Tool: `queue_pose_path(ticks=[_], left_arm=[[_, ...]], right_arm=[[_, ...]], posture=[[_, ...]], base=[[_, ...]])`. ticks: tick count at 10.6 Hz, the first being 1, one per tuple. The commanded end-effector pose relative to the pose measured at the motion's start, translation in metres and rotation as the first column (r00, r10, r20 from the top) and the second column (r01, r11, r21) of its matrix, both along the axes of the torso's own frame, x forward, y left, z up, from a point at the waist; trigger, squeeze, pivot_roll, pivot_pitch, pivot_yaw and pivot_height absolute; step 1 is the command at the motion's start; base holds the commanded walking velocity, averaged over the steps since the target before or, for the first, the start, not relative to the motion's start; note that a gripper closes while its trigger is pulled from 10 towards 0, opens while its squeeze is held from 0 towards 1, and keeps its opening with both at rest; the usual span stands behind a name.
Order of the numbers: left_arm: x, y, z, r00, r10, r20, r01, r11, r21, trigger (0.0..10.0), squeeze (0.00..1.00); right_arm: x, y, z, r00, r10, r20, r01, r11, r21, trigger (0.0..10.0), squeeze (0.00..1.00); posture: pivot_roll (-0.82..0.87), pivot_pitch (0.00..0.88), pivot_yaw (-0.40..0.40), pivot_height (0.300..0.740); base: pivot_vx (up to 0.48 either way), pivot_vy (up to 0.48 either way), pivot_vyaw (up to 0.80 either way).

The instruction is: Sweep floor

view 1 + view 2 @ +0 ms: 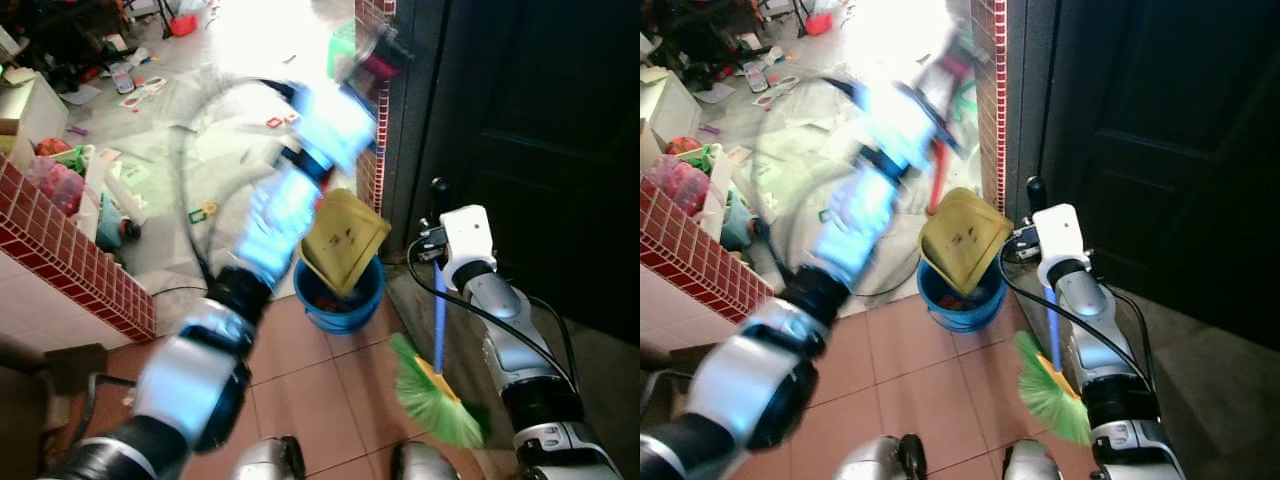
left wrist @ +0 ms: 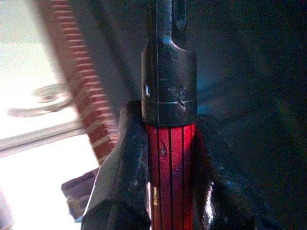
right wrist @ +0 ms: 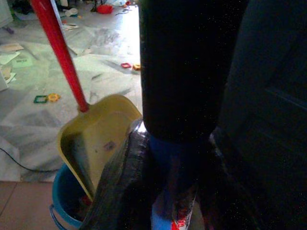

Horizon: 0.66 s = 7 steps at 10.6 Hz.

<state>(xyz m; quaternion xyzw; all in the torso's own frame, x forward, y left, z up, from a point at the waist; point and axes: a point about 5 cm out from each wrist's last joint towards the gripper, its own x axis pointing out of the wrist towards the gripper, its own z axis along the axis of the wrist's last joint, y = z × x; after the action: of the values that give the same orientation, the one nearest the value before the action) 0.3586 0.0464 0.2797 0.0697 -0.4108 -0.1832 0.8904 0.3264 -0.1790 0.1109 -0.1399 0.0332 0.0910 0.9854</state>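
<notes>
Emptying step judged in hand. Left end effector [image 2: 165, 191] clamped on red dustpan handle [image 3: 57, 52]; yellow dustpan [image 1: 343, 240] tipped over blue bucket [image 1: 338, 295]. Right end effector [image 3: 168, 191] clamped on broom [image 1: 436, 390] handle, bristles on floor tiles [image 1: 300, 370]. Next: steeper tilt likely needed, rim kept over bucket.

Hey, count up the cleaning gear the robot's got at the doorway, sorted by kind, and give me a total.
Dustpan, yellow, red handle, tipped over the bucket, held by the left gripper: 1
Bucket, blue: 1
Broom, green bristles, blue handle, held by the right gripper: 1
Total: 3
</notes>
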Motion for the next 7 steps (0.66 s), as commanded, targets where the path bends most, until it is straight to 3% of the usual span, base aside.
queue_pose_path(ticks=[1,2,4,5,6,7], left_arm=[[0.002,0.042,0.053,0.975,0.181,0.131,-0.16,0.975,-0.156,10.0,0.0],[0.005,0.071,0.068,0.945,0.301,0.128,-0.267,0.936,-0.228,10.0,0.0],[0.004,0.114,0.076,0.885,0.444,0.143,-0.404,0.883,-0.241,10.0,0.0],[0.007,0.126,0.067,0.867,0.487,0.106,-0.456,0.862,-0.223,10.0,0.0],[0.012,0.137,0.039,0.839,0.544,0.013,-0.534,0.828,-0.172,10.0,0.0],[0.015,0.139,0.024,0.819,0.572,-0.045,-0.572,0.807,-0.147,10.0,0.0]], right_arm=[[0.001,0.006,-0.003,1.0,0.024,-0.014,-0.023,1.0,0.019,10.0,0.0],[0.001,0.008,-0.006,0.999,0.03,-0.031,-0.029,0.999,0.019,10.0,0.0],[0.002,0.02,-0.015,0.994,0.072,-0.086,-0.071,0.997,0.021,10.0,0.0],[0.0,0.023,-0.02,0.991,0.084,-0.102,-0.082,0.996,0.024,10.0,0.0],[-0.004,0.027,-0.028,0.989,0.089,-0.119,-0.084,0.995,0.044,10.0,0.0],[-0.005,0.028,-0.03,0.989,0.085,-0.12,-0.08,0.996,0.047,10.0,0.0]], posture=[[-0.17,0.036,0.097,0.74],[-0.16,0.031,0.089,0.74],[-0.14,0.026,0.079,0.74],[-0.14,0.024,0.075,0.74],[-0.14,0.018,0.071,0.74],[-0.14,0.018,0.071,0.74]], base=[[0.0,0.0,0.0],[0.0,0.0,0.0],[0.0,0.0,0.0],[0.0,0.0,0.0],[0.0,0.0,0.0],[0.0,0.0,0.0]])
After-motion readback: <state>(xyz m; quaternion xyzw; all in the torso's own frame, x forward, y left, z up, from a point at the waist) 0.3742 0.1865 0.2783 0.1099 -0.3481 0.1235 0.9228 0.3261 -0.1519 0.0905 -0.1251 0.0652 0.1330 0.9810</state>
